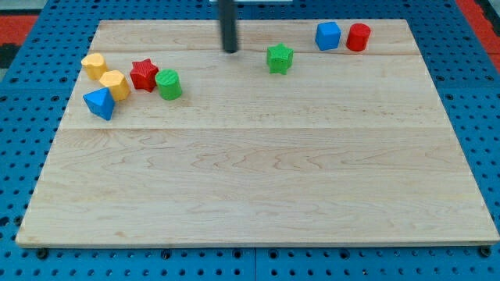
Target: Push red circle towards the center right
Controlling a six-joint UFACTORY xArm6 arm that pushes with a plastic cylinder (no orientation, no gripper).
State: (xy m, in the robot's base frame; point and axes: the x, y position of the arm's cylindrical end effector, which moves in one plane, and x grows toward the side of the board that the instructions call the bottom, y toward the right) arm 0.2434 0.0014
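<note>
Camera view. We log a pale wood-grain surface (258, 179) on blue pegboard (23, 117). My tip (230, 51), end of a smooth dark rod cut off at the view's top, carries no fingers, so there is no spread or pinch to report; it stands left of the green star (280, 58). The red circle (358, 37), a short cylinder, sits top right, just beside the blue cube (328, 35). Left cluster: two yellow blocks (94, 65) (115, 83) of unclear shape, red star (144, 74), green cylinder (169, 84), blue pyramid-like block (100, 103).
</note>
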